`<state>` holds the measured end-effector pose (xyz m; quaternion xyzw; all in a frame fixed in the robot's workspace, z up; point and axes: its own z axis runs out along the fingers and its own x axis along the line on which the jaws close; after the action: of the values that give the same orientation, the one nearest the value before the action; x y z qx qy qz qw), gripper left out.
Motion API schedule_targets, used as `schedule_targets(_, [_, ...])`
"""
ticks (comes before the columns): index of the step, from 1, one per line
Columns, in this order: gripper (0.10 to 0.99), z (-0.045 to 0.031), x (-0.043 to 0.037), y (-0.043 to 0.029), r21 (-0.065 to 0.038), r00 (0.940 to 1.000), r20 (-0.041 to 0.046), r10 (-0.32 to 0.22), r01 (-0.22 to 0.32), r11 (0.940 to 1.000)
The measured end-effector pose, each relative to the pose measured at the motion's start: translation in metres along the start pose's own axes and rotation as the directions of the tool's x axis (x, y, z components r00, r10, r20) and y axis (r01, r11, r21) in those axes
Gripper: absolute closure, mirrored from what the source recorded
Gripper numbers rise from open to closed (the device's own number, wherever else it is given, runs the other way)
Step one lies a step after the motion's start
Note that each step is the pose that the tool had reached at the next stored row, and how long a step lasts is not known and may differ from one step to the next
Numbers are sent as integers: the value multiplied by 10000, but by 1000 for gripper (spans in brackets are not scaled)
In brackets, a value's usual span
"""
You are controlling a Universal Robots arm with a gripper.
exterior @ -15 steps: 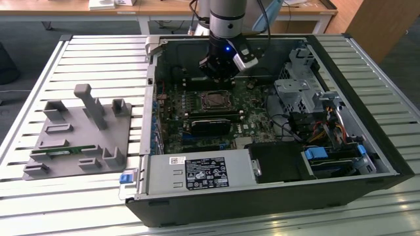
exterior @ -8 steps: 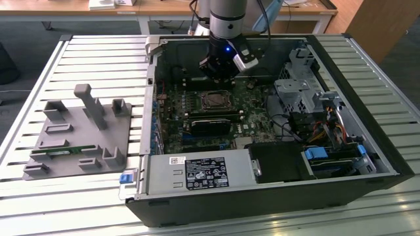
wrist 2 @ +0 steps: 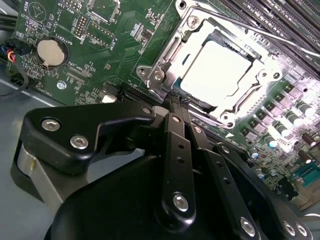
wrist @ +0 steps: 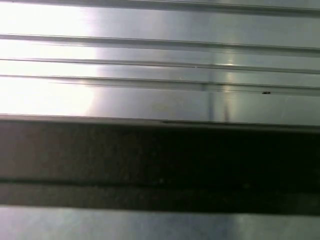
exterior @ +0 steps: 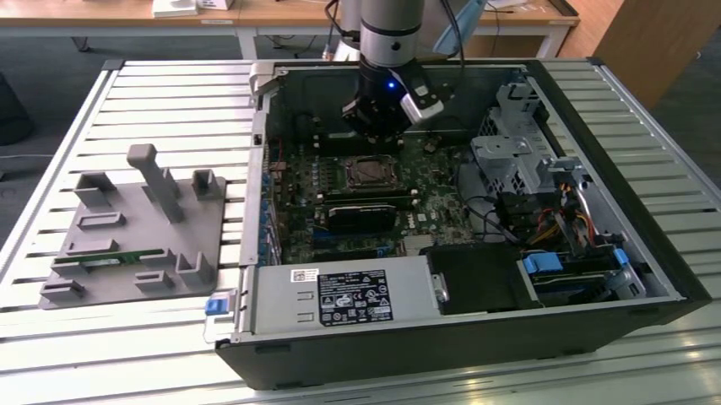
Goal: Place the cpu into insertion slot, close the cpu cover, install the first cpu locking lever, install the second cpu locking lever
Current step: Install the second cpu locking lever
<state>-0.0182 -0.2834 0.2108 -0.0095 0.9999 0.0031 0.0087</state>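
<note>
An open computer case [exterior: 631, 253] lies on a slatted metal table [exterior: 67, 329], with the robot arm reaching down inside it over the green motherboard [exterior: 338, 190]. In the second wrist view, the gripper [wrist 2: 176, 102] has its black fingers [wrist 2: 172, 130] pressed together, holding nothing, their tips just beside the edge of the insertion slot [wrist 2: 159, 75]. The cpu [wrist 2: 217, 70] sits flat in the slot, its pale face showing through the window of the cpu cover [wrist 2: 200, 32], which lies down around it.

A workshop or lab: an opened black computer case [exterior: 474, 337] lies on a slatted aluminium worktop [exterior: 169, 84], with wooden desks [exterior: 282, 13] behind.
</note>
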Motion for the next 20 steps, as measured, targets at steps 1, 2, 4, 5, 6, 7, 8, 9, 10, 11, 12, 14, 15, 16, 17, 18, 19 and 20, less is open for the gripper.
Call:
schedule_targets(1, [980, 0, 0, -3, 0, 10000, 0, -1, 1, 10000])
schedule_targets(2, [980, 0, 0, -5, 0, 10000, 1, -1, 1, 10000])
schedule_targets(4, [980, 1, 0, -9, -1, 10000, 1, 0, 0, 10000])
schedule_targets(5, [980, 0, 0, -12, -1, 10000, 1, 0, 0, 10000])
schedule_targets(6, [980, 0, 0, -15, 1, 10000, 0, -1, 1, 10000])
schedule_targets(7, [980, 0, 0, -20, 1, 10000, -1, -1, 1, 10000])
schedule_targets(8, [980, 0, 0, -24, 0, 10000, 0, 0, 0, 10000])
schedule_targets(9, [980, 0, 0, -28, 0, 10000, 0, 0, 0, 10000])
schedule_targets(10, [980, 0, 1, -33, 0, 10000, 0, 0, 0, 10000])
schedule_targets(11, [980, 0, 1, -38, 0, 10000, 0, 0, 0, 10000])
schedule_targets(12, [980, 0, 1, -44, -1, 10000, 1, -1, 1, 10000])
schedule_targets(14, [980, 0, 1, -55, -1, 10000, 0, 0, 0, 10000])
schedule_targets(15, [980, 0, 1, -60, -1, 10000, 1, 0, 0, 10000])
schedule_targets(16, [980, 0, 1, -62, -2, 10000, 1, 1, -1, 10000])
schedule_targets(17, [980, -3, 1, -64, 2, 10000, -1, 1, -1, 10000])
schedule_targets(18, [980, -10, 1, -64, 2, 10000, -1, 1, -1, 10000])
schedule_targets(19, [980, -25, 1, -64, 0, 10000, 0, 1, -1, 10000])
schedule_targets(20, [980, -47, 0, -64, 1, 10000, 0, 0, 0, 10000])
